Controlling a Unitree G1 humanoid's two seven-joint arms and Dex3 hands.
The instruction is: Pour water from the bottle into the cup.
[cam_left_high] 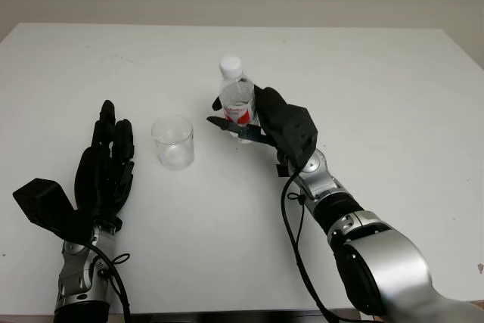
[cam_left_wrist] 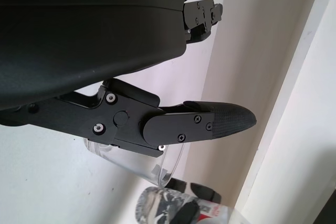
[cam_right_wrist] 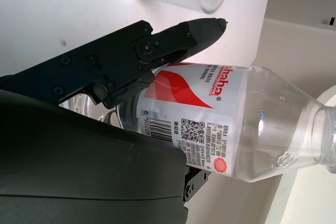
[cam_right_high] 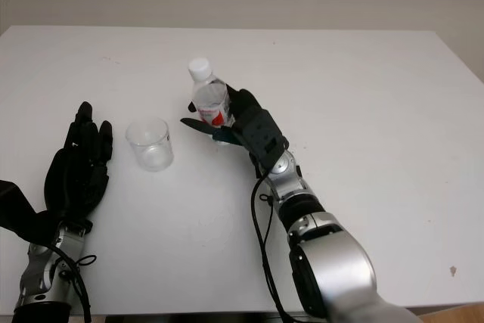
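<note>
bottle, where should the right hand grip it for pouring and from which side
Grip the bottle around its labelled middle, coming from the side away from the cup. It stands upright, its straight body wider than the capped neck. The right hand already wraps it there; the left hand sits open beside the cup.

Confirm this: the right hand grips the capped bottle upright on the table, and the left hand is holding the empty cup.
Not quite. The left hand is open above the table beside the cup, apart from it, as the left eye view shows. The rest holds: the right hand grips the capped bottle upright.
</note>
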